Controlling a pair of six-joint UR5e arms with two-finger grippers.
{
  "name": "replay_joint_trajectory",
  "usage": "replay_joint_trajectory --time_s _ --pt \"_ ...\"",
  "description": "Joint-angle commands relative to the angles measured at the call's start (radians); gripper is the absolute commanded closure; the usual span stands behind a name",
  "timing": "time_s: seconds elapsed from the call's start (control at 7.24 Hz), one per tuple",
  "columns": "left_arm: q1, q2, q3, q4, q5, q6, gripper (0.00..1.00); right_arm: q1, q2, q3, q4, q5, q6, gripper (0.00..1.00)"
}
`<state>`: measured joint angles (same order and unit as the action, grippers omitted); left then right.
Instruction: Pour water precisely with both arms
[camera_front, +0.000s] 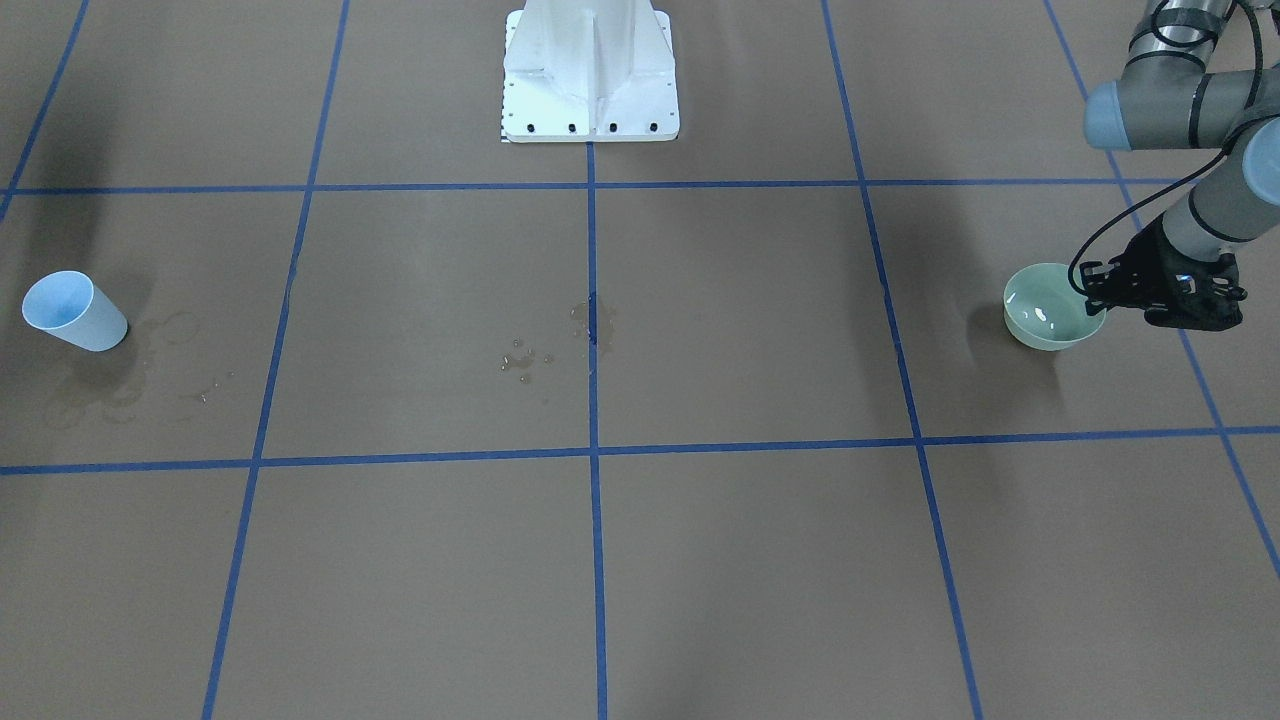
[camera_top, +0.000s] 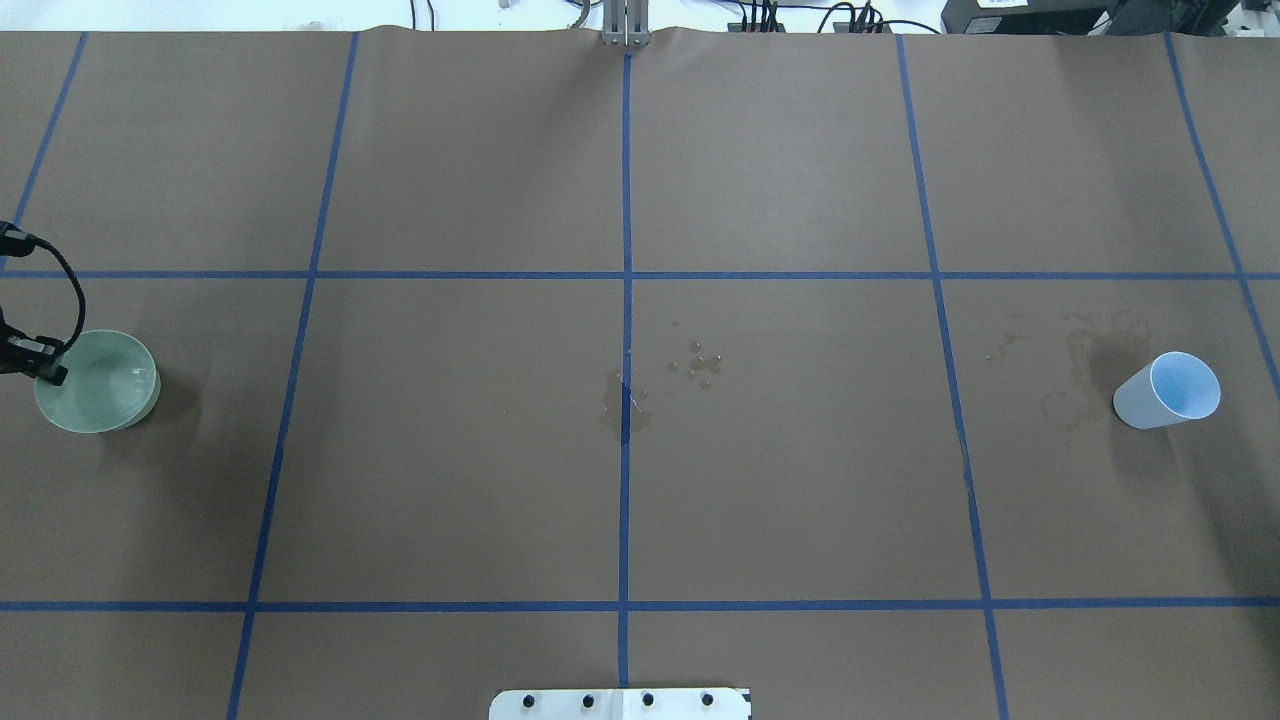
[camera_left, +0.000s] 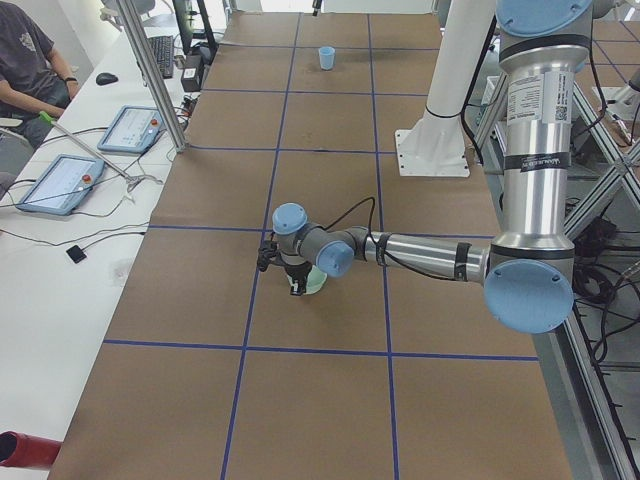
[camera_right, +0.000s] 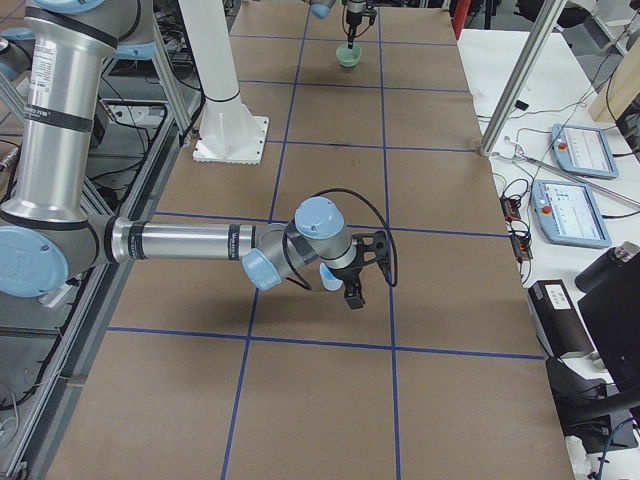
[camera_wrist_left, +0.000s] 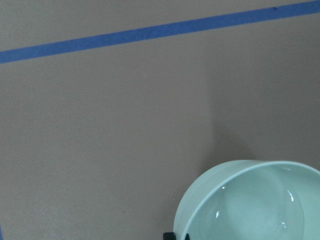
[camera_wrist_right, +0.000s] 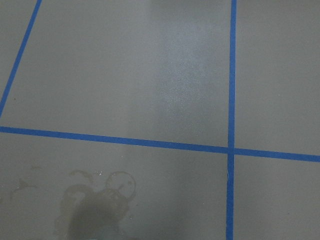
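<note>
Brown paper-covered table (camera_top: 450, 480) w/ taped grid: at robot's far-left end sits a pale green round bowl (camera_top: 100, 385), a little clear water (camera_front: 1040, 312) in it, left claw (camera_front: 1095, 292) clamped on its outer rim. At far-right end, well apart, a pale blue plastic cup (camera_top: 1168, 390). Btwn them, mid-table, spilt drops (camera_top: 700, 362), fwd of the white metal pedestal (camera_front: 590, 70).

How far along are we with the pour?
Done: nothing poured that I can see; the water sits in the green bowl, and the blue cup looks empty. In hand: left gripper at the bowl's rim, right gripper open, high above the table. Remaining: lift, meet, pour.
</note>
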<state>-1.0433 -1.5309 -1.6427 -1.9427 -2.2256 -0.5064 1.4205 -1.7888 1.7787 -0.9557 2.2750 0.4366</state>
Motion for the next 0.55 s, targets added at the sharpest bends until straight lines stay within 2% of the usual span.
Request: replay_joint_trajectory --time_s 0.0,0.41 --pt "-0.029 -0.002 -0.014 0.001 -0.006 -0.001 0.0 0.0 0.002 -0.002 -0.002 0.001 0.001 0.0" --pt "-0.24 -0.014 -0.054 0.011 -0.213 0.017 0.0 0.003 0.069 -0.005 -0.121 0.032 -0.004 0.0"
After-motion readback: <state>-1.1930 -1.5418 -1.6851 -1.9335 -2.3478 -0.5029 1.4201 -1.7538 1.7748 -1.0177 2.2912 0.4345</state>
